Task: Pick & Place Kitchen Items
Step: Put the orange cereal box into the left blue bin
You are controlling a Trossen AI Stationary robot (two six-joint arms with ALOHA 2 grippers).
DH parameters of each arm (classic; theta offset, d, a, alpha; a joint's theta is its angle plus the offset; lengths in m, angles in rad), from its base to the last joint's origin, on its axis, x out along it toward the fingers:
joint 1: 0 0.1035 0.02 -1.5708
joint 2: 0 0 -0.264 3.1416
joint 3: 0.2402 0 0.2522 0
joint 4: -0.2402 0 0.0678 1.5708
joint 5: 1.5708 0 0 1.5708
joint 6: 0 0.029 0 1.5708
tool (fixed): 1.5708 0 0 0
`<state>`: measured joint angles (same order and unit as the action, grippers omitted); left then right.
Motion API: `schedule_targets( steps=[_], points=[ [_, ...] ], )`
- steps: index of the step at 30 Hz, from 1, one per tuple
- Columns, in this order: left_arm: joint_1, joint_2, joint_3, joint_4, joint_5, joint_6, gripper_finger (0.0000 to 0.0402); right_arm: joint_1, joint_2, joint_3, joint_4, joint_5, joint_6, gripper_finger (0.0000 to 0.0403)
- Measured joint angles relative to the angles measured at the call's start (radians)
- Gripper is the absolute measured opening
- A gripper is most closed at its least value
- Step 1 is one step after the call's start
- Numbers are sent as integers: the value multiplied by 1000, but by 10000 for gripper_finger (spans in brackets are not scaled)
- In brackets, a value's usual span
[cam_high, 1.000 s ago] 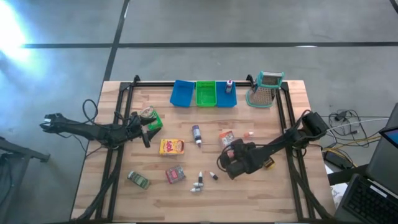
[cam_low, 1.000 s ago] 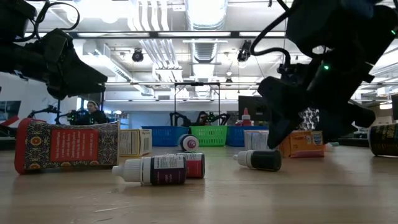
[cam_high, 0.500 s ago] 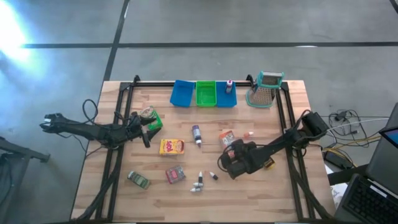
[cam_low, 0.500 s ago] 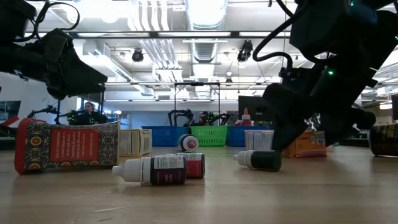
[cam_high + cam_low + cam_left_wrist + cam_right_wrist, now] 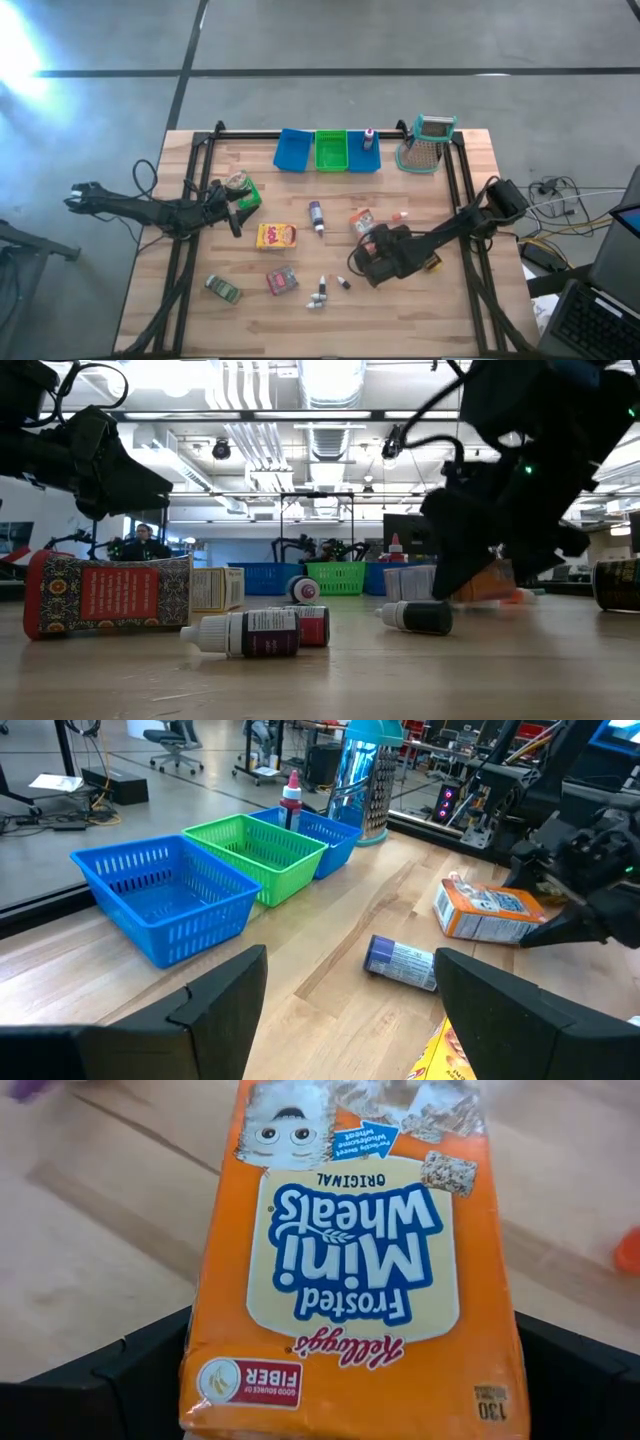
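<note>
The kitchen items lie scattered on the wooden table. An orange cereal box (image 5: 362,219) sits tilted, right of centre. My right gripper (image 5: 368,239) slants down over its near end, open, one finger on each long side (image 5: 355,1400). A purple bottle (image 5: 316,215), a yellow-red box (image 5: 277,236), a pink-red packet (image 5: 282,282) and small bottles (image 5: 320,293) lie toward the middle and near edge. My left gripper (image 5: 236,216) waits open at the left, beside a green packet (image 5: 243,191), with nothing between its fingers (image 5: 350,1050). My right gripper has its fingers (image 5: 130,1365) along the two long sides of the orange box's near end (image 5: 350,1370), coming from above at a slant. The box is tilted, partly raised off the table. Whether the fingers touch its sides I cannot tell.
Two blue bins (image 5: 293,150) and a green bin (image 5: 331,150) stand in a row at the far edge, one blue bin holding a bottle (image 5: 369,138). A metal grater (image 5: 427,143) stands at the far right. A green packet (image 5: 223,290) lies near left.
My right gripper has rolled about the line it points along while staying in place over the orange box, and the box has shifted a little between its fingers.
</note>
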<state>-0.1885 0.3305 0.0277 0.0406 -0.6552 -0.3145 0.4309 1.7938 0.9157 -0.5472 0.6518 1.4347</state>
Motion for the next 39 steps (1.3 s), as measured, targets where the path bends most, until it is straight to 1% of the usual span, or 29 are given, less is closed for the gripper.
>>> schedule_targets(
  steps=[3, 7, 13, 16, 20, 25, 28, 31, 36, 39],
  points=[
    [0, 0, 0, 0, 0, 0, 294, 0, -29, 6, -5, 0, -50, 392],
    [0, 0, 0, -1, 0, 0, 294, 0, -79, 11, -28, -15, -89, 363],
    [0, 0, 0, -8, 0, 0, 294, -8, -200, 13, -69, -161, -199, 305],
    [0, 0, 0, -9, 0, 0, 294, -16, -268, 13, -98, -226, -244, 286],
    [0, 0, 0, -12, 0, 0, 294, -50, -365, 14, -133, -331, -296, 277],
    [0, 0, 0, -14, 0, 0, 294, -141, -446, 68, -225, -442, -396, 294],
    [0, 0, 0, -15, 0, 0, 294, -199, -447, 149, -304, -490, -492, 299],
    [0, 0, 0, -15, 0, 0, 294, -241, -411, 258, -420, -505, -582, 296],
    [0, 0, 0, -16, 0, 0, 294, -280, -304, 450, -639, -507, -682, 282],
    [0, 0, 0, -16, 0, 0, 294, -293, -226, 553, -754, -508, -736, 282]
  ],
)
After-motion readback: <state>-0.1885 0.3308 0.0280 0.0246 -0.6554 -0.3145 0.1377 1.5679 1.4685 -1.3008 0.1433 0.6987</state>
